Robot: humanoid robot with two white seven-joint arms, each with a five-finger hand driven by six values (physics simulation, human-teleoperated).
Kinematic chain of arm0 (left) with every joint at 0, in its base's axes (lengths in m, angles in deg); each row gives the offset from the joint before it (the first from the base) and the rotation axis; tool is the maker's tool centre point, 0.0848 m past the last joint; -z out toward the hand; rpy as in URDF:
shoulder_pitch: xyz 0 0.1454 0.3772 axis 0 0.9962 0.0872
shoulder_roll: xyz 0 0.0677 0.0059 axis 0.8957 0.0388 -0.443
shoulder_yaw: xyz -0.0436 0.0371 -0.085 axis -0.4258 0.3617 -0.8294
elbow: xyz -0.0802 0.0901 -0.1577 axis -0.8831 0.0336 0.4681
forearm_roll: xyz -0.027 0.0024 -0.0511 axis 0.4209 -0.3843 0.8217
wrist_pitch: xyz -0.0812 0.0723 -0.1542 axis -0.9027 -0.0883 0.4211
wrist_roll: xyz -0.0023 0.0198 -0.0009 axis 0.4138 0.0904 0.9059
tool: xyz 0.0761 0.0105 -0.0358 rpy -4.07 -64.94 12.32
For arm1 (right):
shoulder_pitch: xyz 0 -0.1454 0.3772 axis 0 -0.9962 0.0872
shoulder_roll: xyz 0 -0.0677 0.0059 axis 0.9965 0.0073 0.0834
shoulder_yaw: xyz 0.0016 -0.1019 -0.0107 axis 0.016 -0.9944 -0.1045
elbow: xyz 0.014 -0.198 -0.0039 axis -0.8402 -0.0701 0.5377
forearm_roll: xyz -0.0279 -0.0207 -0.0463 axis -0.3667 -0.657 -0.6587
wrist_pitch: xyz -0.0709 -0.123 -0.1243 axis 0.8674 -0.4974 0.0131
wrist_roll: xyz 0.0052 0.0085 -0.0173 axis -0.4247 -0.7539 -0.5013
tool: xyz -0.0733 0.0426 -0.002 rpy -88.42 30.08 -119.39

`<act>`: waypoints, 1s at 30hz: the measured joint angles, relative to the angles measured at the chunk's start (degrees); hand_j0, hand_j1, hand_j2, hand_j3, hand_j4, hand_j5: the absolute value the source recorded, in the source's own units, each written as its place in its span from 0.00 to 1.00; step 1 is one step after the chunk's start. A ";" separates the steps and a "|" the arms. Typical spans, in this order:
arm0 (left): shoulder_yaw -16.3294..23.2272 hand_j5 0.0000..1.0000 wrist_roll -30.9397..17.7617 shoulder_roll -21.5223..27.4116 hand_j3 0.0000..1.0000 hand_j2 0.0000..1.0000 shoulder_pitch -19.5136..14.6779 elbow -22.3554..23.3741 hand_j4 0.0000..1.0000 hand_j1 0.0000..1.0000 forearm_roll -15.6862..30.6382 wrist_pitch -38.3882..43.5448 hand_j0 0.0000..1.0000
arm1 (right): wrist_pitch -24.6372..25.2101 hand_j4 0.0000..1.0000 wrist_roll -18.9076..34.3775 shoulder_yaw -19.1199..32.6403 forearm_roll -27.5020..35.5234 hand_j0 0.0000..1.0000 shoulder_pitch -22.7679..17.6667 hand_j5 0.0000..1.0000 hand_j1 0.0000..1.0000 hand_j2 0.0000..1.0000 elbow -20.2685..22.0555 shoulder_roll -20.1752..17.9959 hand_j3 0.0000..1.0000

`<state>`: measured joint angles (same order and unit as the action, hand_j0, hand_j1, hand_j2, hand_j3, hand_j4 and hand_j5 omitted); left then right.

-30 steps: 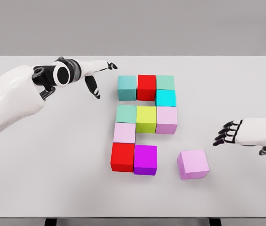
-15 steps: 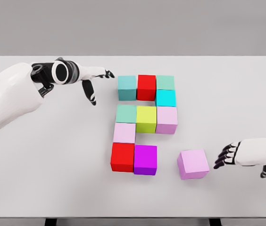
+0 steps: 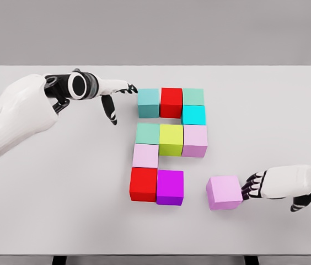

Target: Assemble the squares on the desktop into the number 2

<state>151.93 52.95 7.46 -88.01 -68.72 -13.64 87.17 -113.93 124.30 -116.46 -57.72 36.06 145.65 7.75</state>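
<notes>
Down at the lower right, the right hand [image 3: 266, 185] has its fingertips [image 3: 249, 187] bunched against the loose pink block [image 3: 224, 192]. It holds nothing. Best to push slow and straight left, so the block slides in beside the purple block [image 3: 170, 187] without turning. Up at the upper left, the left hand [image 3: 114, 95] has its fingers spread, near the teal block [image 3: 149, 103].

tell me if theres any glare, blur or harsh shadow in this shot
Head view: flat, even light and no glare on the table; only faint soft shadows under the blocks, such as the loose pink block; everything sharp, including the right hand and left hand.
</notes>
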 measured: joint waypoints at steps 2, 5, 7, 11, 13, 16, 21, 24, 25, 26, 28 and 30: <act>0.00 1.00 0.00 -0.21 1.00 1.00 0.00 0.19 1.00 1.00 0.00 -0.01 1.00 | 0.19 1.00 -0.17 -0.36 -0.28 1.00 0.44 1.00 1.00 1.00 -0.04 1.00 1.00; 0.01 1.00 0.00 -0.43 1.00 1.00 0.00 0.39 1.00 1.00 -0.01 -0.06 1.00 | 0.39 1.00 -0.34 -0.80 -1.23 1.00 0.96 1.00 1.00 1.00 -0.10 2.52 1.00; 0.01 1.00 0.00 -0.60 1.00 1.00 0.00 0.45 1.00 1.00 -0.01 -0.08 1.00 | 0.16 1.00 -0.17 -1.30 -0.70 1.00 1.85 1.00 1.00 1.00 -0.05 3.58 1.00; 0.01 1.00 0.00 -0.92 1.00 1.00 -0.09 0.50 1.00 1.00 0.00 -0.08 1.00 | 0.00 1.00 -0.05 -1.70 0.08 1.00 3.16 1.00 1.00 1.00 0.00 4.81 1.00; 0.01 1.00 0.00 -1.08 1.00 1.00 -0.09 0.55 1.00 1.00 0.00 -0.09 1.00 | -0.03 1.00 -0.03 -1.77 0.36 1.00 4.05 1.00 1.00 1.00 -0.02 5.06 1.00; -0.01 1.00 0.00 -1.23 1.00 1.00 -0.35 0.76 1.00 1.00 0.01 -0.09 1.00 | -0.05 1.00 -0.01 -1.82 0.79 1.00 4.84 1.00 1.00 1.00 -0.05 5.28 1.00; -0.05 1.00 0.00 -1.92 1.00 1.00 -0.79 2.77 1.00 1.00 -0.08 -0.36 1.00 | -0.07 1.00 0.00 -1.86 0.99 1.00 5.01 1.00 1.00 1.00 -0.09 5.45 1.00; -0.24 1.00 0.00 -1.75 1.00 1.00 -1.40 3.60 1.00 1.00 -0.10 -0.41 1.00 | -0.07 1.00 0.00 -1.89 1.03 1.00 5.54 1.00 1.00 1.00 -0.15 5.31 1.00; -0.37 1.00 0.00 -1.61 1.00 1.00 -1.41 3.74 1.00 1.00 -0.09 -0.42 1.00 | -0.07 1.00 0.00 -1.88 1.04 1.00 5.72 1.00 1.00 1.00 -0.17 5.20 1.00; -0.49 1.00 0.00 -1.48 1.00 1.00 -1.58 3.84 1.00 1.00 -0.11 -0.43 1.00 | -0.07 1.00 0.00 -1.87 1.05 1.00 5.81 1.00 1.00 1.00 -0.19 5.08 1.00; -0.63 1.00 0.00 -1.29 1.00 1.00 -1.76 3.97 1.00 1.00 -0.11 -0.48 1.00 | -0.06 1.00 -0.01 -1.82 1.06 1.00 6.06 1.00 1.00 1.00 -0.22 4.31 1.00; -0.73 1.00 0.00 -1.15 1.00 1.00 -1.93 3.99 1.00 1.00 -0.12 -0.55 1.00 | -0.07 1.00 0.00 -1.81 1.05 1.00 6.25 1.00 1.00 1.00 -0.23 3.48 1.00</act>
<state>151.20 52.95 6.31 -89.95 -64.73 -13.75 86.62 -114.00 124.30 -118.27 -56.67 42.30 145.42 11.23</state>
